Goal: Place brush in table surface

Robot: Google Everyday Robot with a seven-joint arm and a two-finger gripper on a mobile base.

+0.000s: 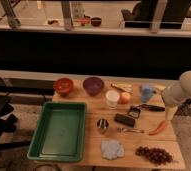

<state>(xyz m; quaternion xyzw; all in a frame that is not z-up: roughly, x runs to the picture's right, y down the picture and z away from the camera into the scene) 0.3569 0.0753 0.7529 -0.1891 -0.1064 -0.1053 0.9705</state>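
Note:
The brush (139,110) lies on the table surface (139,140) right of centre, with its squarish dark head to the left and its slim black handle running right. My gripper (168,113) hangs from the white arm (185,90) at the table's right edge, just past the handle's right end and above the top of the orange carrot (158,128). I cannot tell whether it touches the brush.
A green tray (59,131) fills the left side. At the back are a red bowl (64,86), a purple bowl (93,85), a white cup (112,98) and a blue cup (147,92). A black block (124,119), a metal cup (103,125), a silvery utensil (131,130), a blue cloth (112,149) and grapes (154,155) lie nearer the front.

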